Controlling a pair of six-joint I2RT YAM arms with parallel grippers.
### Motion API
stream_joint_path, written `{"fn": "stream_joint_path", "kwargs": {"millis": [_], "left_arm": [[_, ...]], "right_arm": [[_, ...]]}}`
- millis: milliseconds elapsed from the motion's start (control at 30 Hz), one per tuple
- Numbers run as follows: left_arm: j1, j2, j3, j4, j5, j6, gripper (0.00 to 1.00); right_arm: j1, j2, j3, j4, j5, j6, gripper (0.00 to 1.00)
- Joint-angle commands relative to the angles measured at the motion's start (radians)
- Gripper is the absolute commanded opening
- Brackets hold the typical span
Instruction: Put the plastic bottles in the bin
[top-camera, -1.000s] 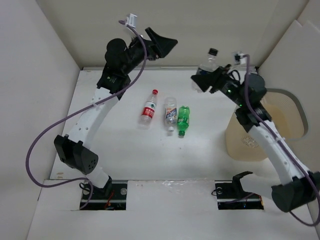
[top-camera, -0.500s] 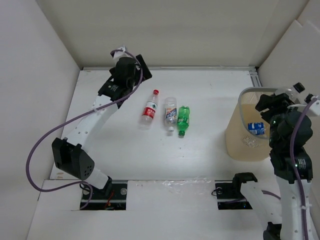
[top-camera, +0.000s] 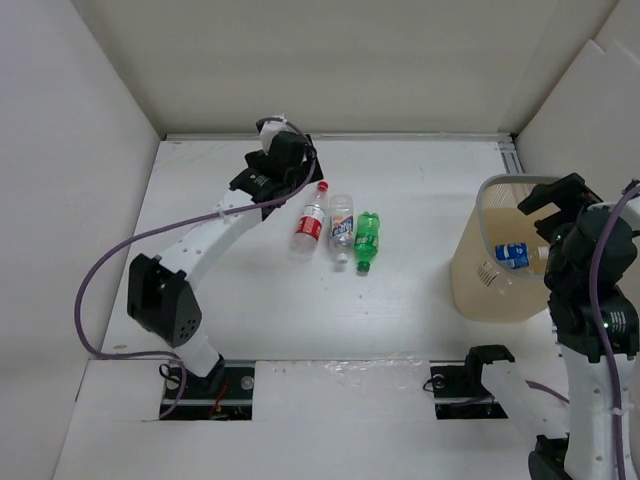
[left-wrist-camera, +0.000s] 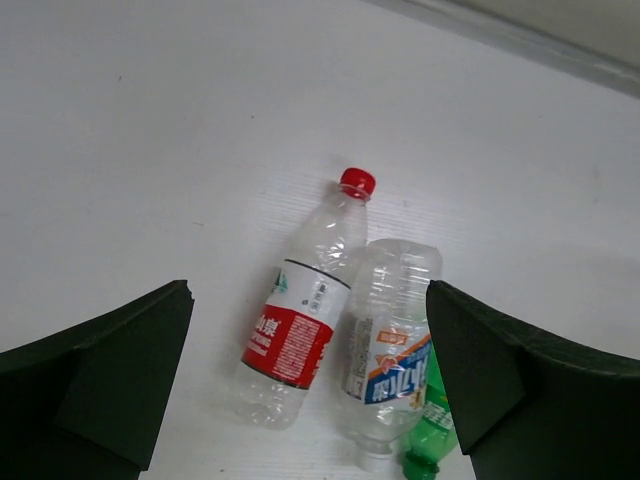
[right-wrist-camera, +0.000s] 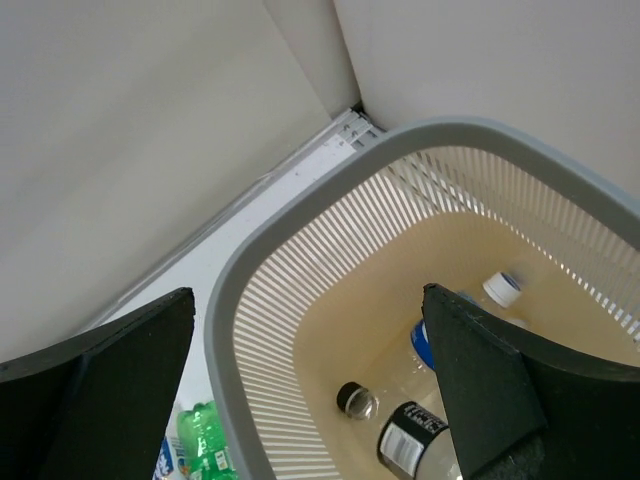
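Bottles left to move lie in a tight row on the white table (top-camera: 420, 200). They are a clear plastic bottle with a red cap and red-and-white label (left-wrist-camera: 300, 310), a clear bottle with a pale blue-and-orange label (left-wrist-camera: 392, 330) touching its side, and a green plastic bottle with a green cap (top-camera: 367, 233) just beyond.

The left gripper (left-wrist-camera: 308, 297) hangs above them, fingers spread wide with nothing between them, centred roughly over the red-labelled bottle's body. That bottle looks like the intended pick. It sits at the outer end of the row, so one flank has bare table for a finger. The other flank is pressed by its neighbour, which a descending finger could nudge or pinch.

The right gripper (right-wrist-camera: 308, 300) is also wide and empty. It is over the mouth of the tall round translucent tan plastic bin with a grey rim (top-camera: 490, 290), which stands at the table's right side, well apart from the row. At its bottom lie a clear bottle with a white cap and blue label (right-wrist-camera: 488, 292) and a dark-labelled one (right-wrist-camera: 410, 440). Being directly above the opening suits a straight drop. The task seems roughly half done.
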Motion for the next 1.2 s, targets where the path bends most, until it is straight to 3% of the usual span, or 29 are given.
{"fn": "stream_joint_path", "kwargs": {"millis": [0, 233, 533, 700, 733, 833, 867, 933, 1000, 1033, 1167], "left_arm": [[0.007, 0.107, -0.002, -0.034, -0.009, 0.048, 1.00], [0.073, 0.263, 0.035, 0.058, 0.227, 0.113, 1.00], [0.094, 0.423, 0.087, 0.103, 0.281, 0.123, 1.00], [0.105, 0.566, 0.183, -0.008, 0.241, 0.094, 0.85], [0.105, 0.602, 0.194, -0.025, 0.232, 0.082, 0.77], [0.114, 0.659, 0.229, -0.087, 0.180, 0.053, 0.72], [0.123, 0.659, 0.240, -0.101, 0.168, 0.044, 0.53], [0.134, 0.644, 0.240, -0.127, 0.116, 0.021, 0.32], [0.159, 0.610, 0.249, -0.149, 0.088, -0.025, 0.05], [0.159, 0.586, 0.258, -0.149, 0.065, -0.036, 0.00], [0.169, 0.373, 0.259, -0.111, 0.061, -0.050, 0.00]], "right_arm": [[-0.006, -0.006, 0.071, 0.053, -0.053, -0.068, 0.99], [-0.006, 0.014, 0.009, 0.201, -0.478, -0.174, 0.99], [-0.006, 0.005, -0.023, 0.241, -0.598, -0.174, 0.99], [-0.006, 0.014, -0.032, 0.250, -0.651, -0.174, 0.99], [-0.006, 0.014, -0.032, 0.259, -0.666, -0.174, 0.99], [-0.006, 0.025, -0.055, 0.283, -0.718, -0.174, 0.99], [-0.006, 0.037, -0.066, 0.303, -0.739, -0.174, 0.99], [-0.006, 0.048, -0.090, 0.340, -0.834, -0.174, 0.99], [-0.006, 0.075, -0.109, 0.426, -0.928, -0.174, 0.99], [-0.006, 0.086, -0.118, 0.457, -1.024, -0.162, 0.99], [0.060, 0.161, -0.143, 0.624, -1.204, -0.128, 0.99]]}}
